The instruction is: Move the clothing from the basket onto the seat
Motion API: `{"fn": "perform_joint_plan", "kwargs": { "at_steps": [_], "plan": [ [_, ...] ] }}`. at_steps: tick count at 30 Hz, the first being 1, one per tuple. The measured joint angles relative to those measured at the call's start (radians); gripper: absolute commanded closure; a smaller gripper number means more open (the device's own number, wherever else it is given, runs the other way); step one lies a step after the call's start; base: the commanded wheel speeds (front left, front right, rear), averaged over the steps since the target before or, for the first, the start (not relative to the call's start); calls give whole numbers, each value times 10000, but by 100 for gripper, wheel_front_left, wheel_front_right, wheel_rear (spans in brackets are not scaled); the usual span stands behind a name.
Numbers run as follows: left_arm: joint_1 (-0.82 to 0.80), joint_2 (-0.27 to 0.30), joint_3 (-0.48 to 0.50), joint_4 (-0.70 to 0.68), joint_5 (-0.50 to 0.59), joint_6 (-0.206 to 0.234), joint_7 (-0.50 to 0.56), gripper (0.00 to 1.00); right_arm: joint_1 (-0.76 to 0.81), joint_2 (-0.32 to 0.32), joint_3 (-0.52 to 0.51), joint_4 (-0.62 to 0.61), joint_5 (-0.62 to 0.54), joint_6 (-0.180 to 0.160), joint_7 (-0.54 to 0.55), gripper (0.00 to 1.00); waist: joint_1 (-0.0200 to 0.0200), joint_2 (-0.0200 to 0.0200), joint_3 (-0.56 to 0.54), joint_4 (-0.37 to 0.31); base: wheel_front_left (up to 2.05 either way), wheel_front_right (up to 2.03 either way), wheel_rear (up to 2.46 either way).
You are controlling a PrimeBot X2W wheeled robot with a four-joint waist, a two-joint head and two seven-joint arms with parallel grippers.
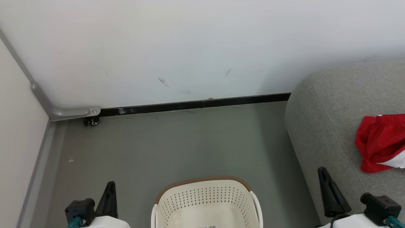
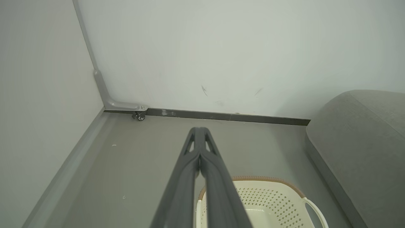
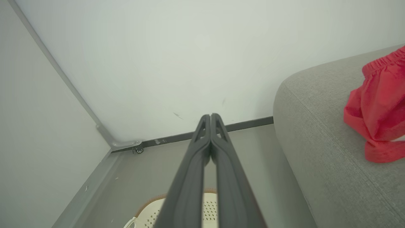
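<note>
Ahead of both end effectors stands a pale wall [image 1: 190,47], lightly scuffed, meeting a second wall at a corner beyond my left side. Below it the grey floor [image 1: 190,142] runs from that corner across to the sofa.

The grey fabric sofa [image 1: 332,104] rises just to the right of my right end effector [image 1: 323,172], its rounded end close to the wall and its seams showing along the cushion. The cream basket [image 1: 202,198] with its brown rim and perforated sides sits on the floor between my two end effectors, low and near me; what I can see of its inside is bare plastic. The red clothing [image 1: 378,142], with a gathered waistband and a patch of white, lies crumpled on the sofa cushion, to the right of my right end effector and apart from it, partly cut off at the edge of my head view.

My left end effector [image 1: 110,186] hangs over the floor to the left of the basket, fingers pressed together with nothing between them. My right end effector is likewise pressed together, pinching nothing, its tips by the sofa's near edge.

A dark baseboard [image 1: 196,104] lines the foot of the wall ahead. A grey metal bracket [image 1: 72,111] wraps the corner, with a small black caster wheel [image 1: 93,121] beneath it.
</note>
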Motion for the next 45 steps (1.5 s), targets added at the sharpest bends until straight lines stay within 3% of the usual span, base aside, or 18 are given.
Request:
{"fn": "perform_joint_plan", "kwargs": {
  "at_steps": [8, 24, 31, 37, 45],
  "plan": [
    [-1, -130, 303, -31, -1465, -353, 397, 100, -35, 0, -36, 0, 1772, -2, 290, 100, 10, 0, -1, 14, 0, 0, 0],
    [-2, -362, 915, -188, -3584, -965, 999, 100, -241, -4, -219, 17, 4059, -2, 679, 100, 143, 0, -87, 39, 0, 0, 0],
    [-3, -447, 1164, -245, -4541, -1202, 1229, 100, -302, -17, -278, 42, 5089, -2, 903, 100, 173, 0, -133, 49, 0, 0, 0],
    [-5, -502, 1383, -290, -5317, -1494, 1457, 100, -437, -42, -320, 96, 5977, -2, 1039, 100, 167, 0, -144, 57, 0, 0, 0],
    [-13, -644, 1674, -339, -6424, -1756, 1760, 100, -600, -73, -374, 240, 7154, -4, 1227, 100, 101, 0, -100, 69, 0, 0, 0]
  ]
}}
